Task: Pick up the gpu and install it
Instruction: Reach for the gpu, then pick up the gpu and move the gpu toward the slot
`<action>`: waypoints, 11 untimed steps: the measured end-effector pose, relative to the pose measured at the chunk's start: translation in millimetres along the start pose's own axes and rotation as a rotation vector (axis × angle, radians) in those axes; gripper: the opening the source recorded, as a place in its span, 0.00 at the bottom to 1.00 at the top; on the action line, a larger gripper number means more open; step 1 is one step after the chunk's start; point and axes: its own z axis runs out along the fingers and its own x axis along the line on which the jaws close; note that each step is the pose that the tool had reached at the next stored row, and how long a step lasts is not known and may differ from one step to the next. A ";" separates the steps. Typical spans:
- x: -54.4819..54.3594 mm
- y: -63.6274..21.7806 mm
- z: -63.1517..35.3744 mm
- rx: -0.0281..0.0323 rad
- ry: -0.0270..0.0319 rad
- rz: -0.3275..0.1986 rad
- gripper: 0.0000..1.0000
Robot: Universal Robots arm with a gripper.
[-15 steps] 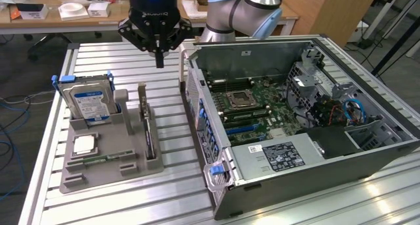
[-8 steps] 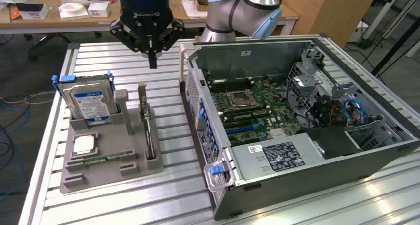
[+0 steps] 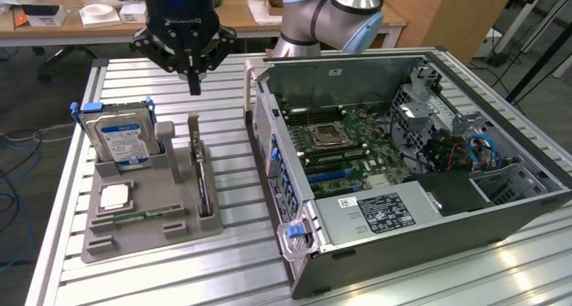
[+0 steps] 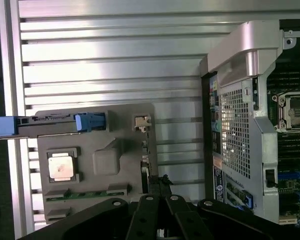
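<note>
The gpu [image 3: 200, 175] stands on its long edge in a slot of the grey holder tray [image 3: 174, 202], a thin dark card left of the computer case in the exterior view. From the wrist it shows edge-on as a thin strip [image 4: 145, 150] with its silver bracket [image 4: 141, 121] at one end. My gripper [image 3: 194, 85] hangs well above the card's far end, fingers together and pointing down, with nothing in them. In the wrist view the black fingertips [image 4: 159, 187] sit over the card's near end.
The tray also holds an upright silver hard drive with a blue label [image 3: 120, 137], a CPU chip [image 4: 60, 166] and a green memory stick [image 4: 85, 194]. The open computer case [image 3: 295, 185] lies to the exterior view's right, motherboard [image 3: 349, 142] exposed. Ribbed aluminium table [image 3: 228, 266] underneath.
</note>
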 end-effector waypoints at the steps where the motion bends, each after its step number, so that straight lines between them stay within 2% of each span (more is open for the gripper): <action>1: 1.6 -0.1 0.0 0.0000 0.0001 0.000 0.11; 11: 3.8 -0.3 0.1 0.0000 0.0000 0.000 0.11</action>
